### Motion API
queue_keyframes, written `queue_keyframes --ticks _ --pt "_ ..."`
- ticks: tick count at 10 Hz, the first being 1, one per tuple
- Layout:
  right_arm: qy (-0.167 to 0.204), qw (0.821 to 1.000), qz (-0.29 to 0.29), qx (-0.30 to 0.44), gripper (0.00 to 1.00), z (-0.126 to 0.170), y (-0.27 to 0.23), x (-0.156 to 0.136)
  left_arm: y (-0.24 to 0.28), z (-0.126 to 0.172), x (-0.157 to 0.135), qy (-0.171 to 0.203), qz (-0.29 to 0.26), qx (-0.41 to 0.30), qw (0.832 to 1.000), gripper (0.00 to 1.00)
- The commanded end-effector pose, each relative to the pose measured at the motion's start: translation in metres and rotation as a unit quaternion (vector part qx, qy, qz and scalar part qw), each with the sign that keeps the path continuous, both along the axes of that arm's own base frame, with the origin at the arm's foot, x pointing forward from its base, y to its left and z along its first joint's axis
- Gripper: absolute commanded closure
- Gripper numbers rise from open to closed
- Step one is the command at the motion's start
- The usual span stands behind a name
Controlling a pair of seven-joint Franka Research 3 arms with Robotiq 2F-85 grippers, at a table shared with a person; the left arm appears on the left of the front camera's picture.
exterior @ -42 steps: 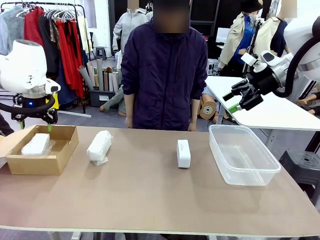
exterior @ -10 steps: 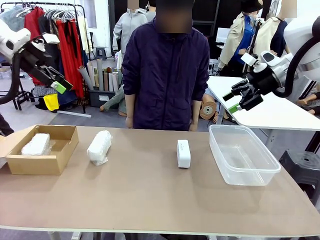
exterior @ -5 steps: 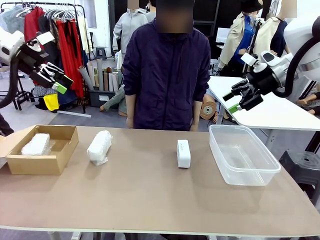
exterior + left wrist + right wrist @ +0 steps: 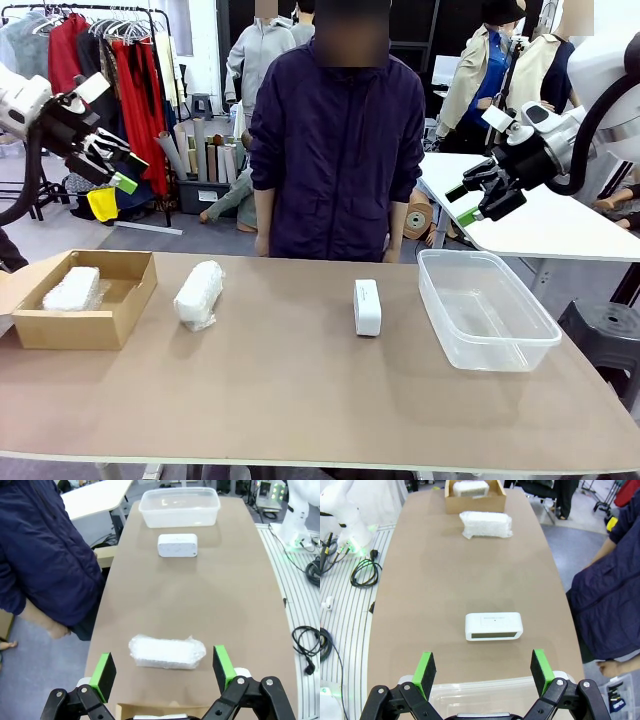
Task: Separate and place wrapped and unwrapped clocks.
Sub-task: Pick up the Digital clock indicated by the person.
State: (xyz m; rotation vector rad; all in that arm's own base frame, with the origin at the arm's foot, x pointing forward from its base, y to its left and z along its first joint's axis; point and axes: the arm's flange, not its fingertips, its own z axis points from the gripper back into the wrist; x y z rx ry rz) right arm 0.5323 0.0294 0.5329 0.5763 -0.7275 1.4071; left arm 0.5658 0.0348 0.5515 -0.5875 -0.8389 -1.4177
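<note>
Currently, the unwrapped clock (image 4: 367, 307) stands on edge mid-table, long axis near-to-far, left of the clear tub (image 4: 486, 349); one wrapped bundle (image 4: 198, 293) lies similarly aligned just right of the cardboard box (image 4: 80, 330) holding the second wrapped bundle (image 4: 72, 288); left gripper (image 4: 128, 172) and right gripper (image 4: 460, 203) hang raised, jaws apart, empty.

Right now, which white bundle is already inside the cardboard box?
The crinkly bundle farthest to the robot's left lies in the cardboard box. The other bundle lies on the table beside it.
</note>
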Motion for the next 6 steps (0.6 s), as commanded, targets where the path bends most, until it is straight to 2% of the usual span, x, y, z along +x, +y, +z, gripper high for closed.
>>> queue_keyframes --ticks 1,2,3,6 --pt "-0.001 1.000 0.001 0.003 0.00 0.002 0.000 -0.001 0.001 0.004 0.010 -0.020 0.000 -0.011 1.000 0.00" --pt "-0.001 1.000 0.001 0.003 0.00 0.002 0.000 -0.001 0.000 0.005 0.015 0.007 0.043 -0.010 0.999 0.00" --pt "-0.001 1.000 0.001 0.003 0.00 0.002 0.000 -0.001 0.001 0.001 0.005 -0.004 0.000 0.001 1.000 0.00" --pt "-0.001 1.000 0.001 0.003 0.00 0.002 0.000 -0.001 0.001 0.001 0.005 -0.004 0.000 0.001 1.000 0.00"
